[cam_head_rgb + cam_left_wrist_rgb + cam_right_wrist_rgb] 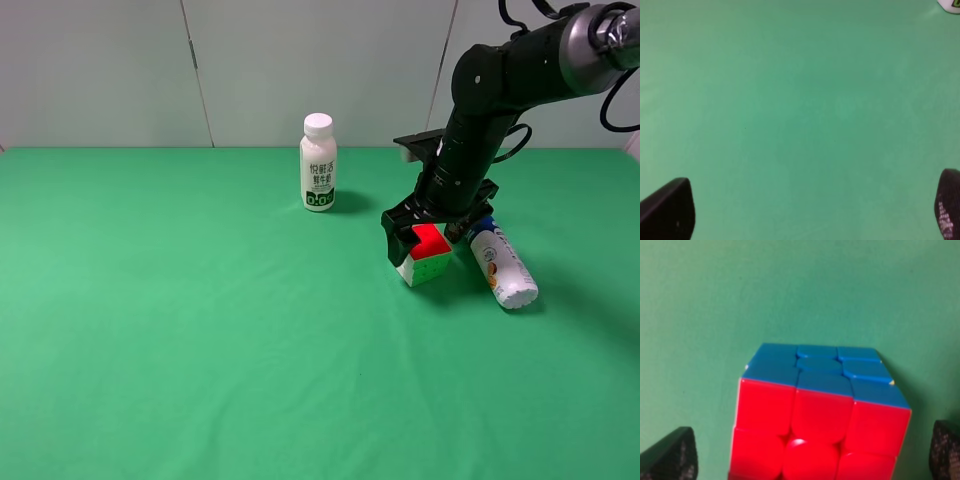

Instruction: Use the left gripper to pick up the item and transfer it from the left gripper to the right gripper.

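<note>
A: Starting at the left: saw the left gripper (807,200) anywhere?

B: Only in its own wrist camera. Hung over bare green cloth (150,330) with both black fingers (670,207) spread wide. Held nothing, touched nothing. Missing from the high camera altogether.

A: And moving right across the cloth?

B: Found a white bottle (318,165) with a white cap, upright, towards the back. Stood alone, well apart from everything else.

A: Then the cube (425,262)?

B: Sat on the cloth right of the middle, red face up, blue face showing in the right wrist camera. Lay between the fingers of the right gripper (425,232), which reached down over it from a black arm entering at the upper right.

A: Clamped on it?

B: No. Jaws stood wide; green cloth showed as a gap on both sides between cube and fingers (667,455). Straddled, not gripped.

A: Anything further right?

B: A white tube (503,268) with a blue cap, lying on its side just beside the cube, cap end tucked under the gripper.
</note>
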`<control>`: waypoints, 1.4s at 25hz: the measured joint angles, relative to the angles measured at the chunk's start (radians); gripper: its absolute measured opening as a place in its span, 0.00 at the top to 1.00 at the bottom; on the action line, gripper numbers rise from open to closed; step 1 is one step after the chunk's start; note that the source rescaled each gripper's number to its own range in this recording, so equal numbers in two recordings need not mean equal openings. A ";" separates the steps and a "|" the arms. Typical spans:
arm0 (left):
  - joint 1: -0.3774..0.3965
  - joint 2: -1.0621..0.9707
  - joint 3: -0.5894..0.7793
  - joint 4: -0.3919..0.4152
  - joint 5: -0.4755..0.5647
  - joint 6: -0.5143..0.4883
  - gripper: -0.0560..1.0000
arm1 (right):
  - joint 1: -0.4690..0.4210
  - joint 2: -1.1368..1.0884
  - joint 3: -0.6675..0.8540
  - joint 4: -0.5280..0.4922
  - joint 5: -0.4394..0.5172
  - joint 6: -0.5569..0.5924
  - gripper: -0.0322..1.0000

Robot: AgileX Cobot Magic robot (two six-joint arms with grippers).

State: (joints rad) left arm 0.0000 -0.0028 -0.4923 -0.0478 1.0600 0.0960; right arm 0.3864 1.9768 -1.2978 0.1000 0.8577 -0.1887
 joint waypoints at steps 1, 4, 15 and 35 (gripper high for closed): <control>0.000 0.000 0.000 0.000 0.000 0.000 0.10 | 0.000 0.000 0.000 0.000 0.000 0.000 0.02; 0.000 0.000 0.000 -0.001 0.000 0.000 0.10 | 0.000 -0.003 -0.005 0.000 0.008 0.000 0.00; 0.000 0.000 0.000 -0.001 0.000 0.000 0.10 | 0.000 -0.103 -0.140 0.000 0.167 0.020 0.00; 0.000 0.000 0.000 -0.001 0.000 0.000 0.10 | 0.000 -0.487 0.098 -0.006 0.351 0.130 0.00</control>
State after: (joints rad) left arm 0.0000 -0.0028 -0.4923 -0.0492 1.0600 0.0960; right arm 0.3864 1.4899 -1.2001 0.0937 1.2088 -0.0592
